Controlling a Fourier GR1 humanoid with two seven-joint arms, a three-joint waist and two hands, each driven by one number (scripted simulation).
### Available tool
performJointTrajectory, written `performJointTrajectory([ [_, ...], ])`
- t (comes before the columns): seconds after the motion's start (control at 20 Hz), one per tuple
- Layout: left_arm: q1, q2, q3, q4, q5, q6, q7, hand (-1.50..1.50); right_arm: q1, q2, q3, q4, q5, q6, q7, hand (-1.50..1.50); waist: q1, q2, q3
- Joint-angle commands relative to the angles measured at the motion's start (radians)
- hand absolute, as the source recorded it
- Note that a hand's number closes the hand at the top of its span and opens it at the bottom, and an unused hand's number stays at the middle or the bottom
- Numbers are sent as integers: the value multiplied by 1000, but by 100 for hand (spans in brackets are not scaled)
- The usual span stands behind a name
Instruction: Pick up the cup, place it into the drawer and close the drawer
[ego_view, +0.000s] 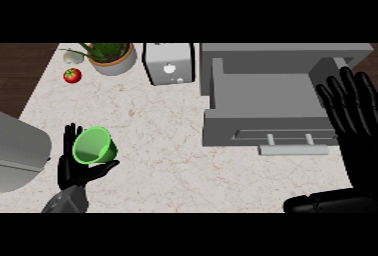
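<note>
A light green cup (94, 145) lies tilted on its side in my left hand (74, 173), its mouth turned up toward the view. The fingers rise behind the cup and the thumb curls under its right side, at the lower left of the counter. The grey drawer (260, 91) stands pulled open at the right with nothing visible inside; its front panel (221, 131) and bar handle (293, 149) face me. My right hand (359, 142) is open with fingers up, at the drawer's right side near the view's edge.
Along the back stand a potted plant (111, 58), a small white object (71, 56), a red tomato (71, 75) and a grey toaster (170, 63). A large grey body (21, 150) sits at the left edge. Bare marble counter (162, 125) lies between cup and drawer.
</note>
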Motion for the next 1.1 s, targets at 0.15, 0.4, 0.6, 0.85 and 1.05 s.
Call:
performJointTrajectory([
  [0.15,-20,5,-11,53,11,-138,-48,150,-12,8,5,-29,12,-29,34,-150,0,0,0],
  [0.4,-15,-2,-22,74,-13,-153,-168,150,4,-29,-46,22,-37,30,-17,-150,-6,2,-1],
  [0.6,-73,23,-5,50,-9,-73,-159,150,30,33,28,27,35,-1,-79,-150,-5,2,0],
  [0.85,-45,-21,-44,41,-48,-59,-212,150,-15,-1,2,-8,-6,-4,29,-150,-3,1,0],
  [1.05,27,-33,-91,-93,-57,-90,-175,150,-10,-5,-20,39,-7,9,-22,-150,11,-3,1],
])
